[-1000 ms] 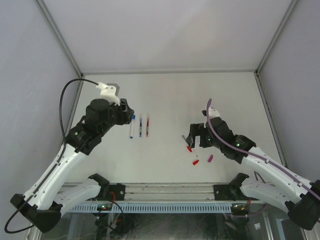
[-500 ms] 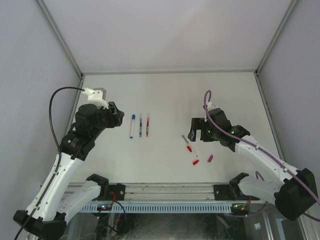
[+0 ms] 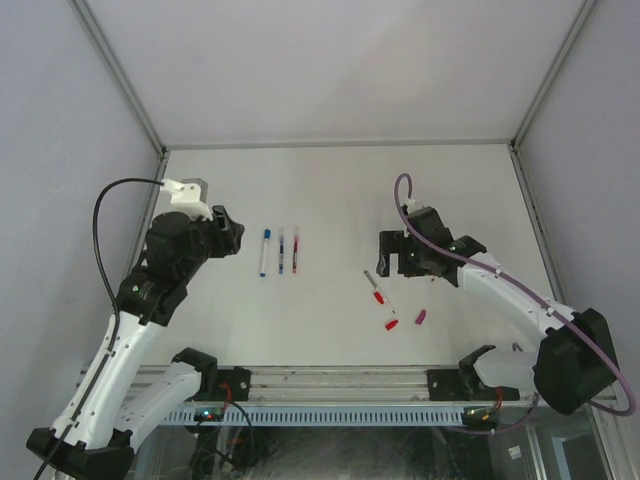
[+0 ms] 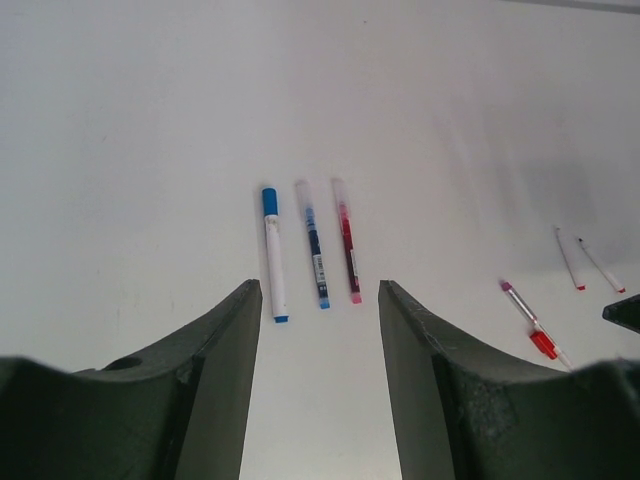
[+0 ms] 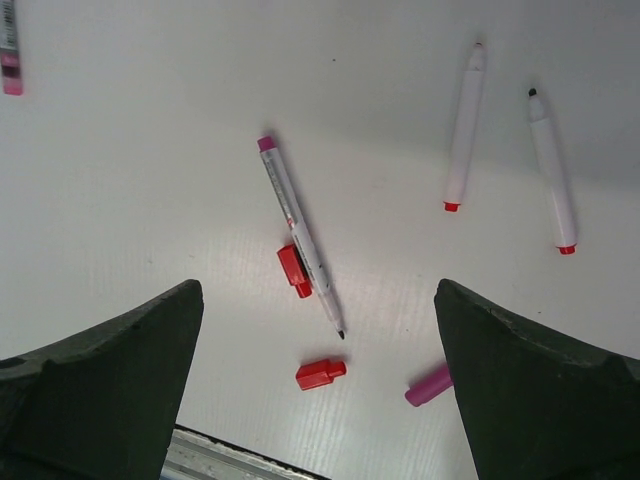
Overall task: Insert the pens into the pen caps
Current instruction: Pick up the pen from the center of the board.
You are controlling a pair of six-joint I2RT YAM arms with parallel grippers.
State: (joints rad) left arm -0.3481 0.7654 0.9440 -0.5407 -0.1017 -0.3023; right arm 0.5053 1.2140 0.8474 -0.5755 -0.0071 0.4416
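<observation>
Three pens lie side by side on the table: a white one with a blue cap (image 3: 264, 252) (image 4: 272, 250), a blue one (image 3: 281, 250) (image 4: 313, 245) and a red one (image 3: 296, 250) (image 4: 346, 240). My left gripper (image 3: 230, 236) (image 4: 316, 292) is open and empty, just left of them. An uncapped pen with a magenta end (image 3: 374, 284) (image 5: 298, 235) lies beside a red cap (image 3: 379, 297) (image 5: 293, 270). A second red cap (image 3: 391, 324) (image 5: 320, 374) and a magenta cap (image 3: 421, 317) (image 5: 430, 385) lie nearer. Two uncapped white pens with red ends (image 5: 462, 128) (image 5: 551, 170) lie further back. My right gripper (image 3: 391, 257) (image 5: 318, 300) is open and empty above them.
The white table (image 3: 340, 190) is walled in by grey panels with metal posts at the back corners. A metal rail (image 3: 330, 378) runs along the near edge between the arm bases; it also shows in the right wrist view (image 5: 210, 455).
My left gripper has drawn back to the left, away from the three pens. My right gripper has come down and moved slightly back from the caps. The pens and caps have not moved.
</observation>
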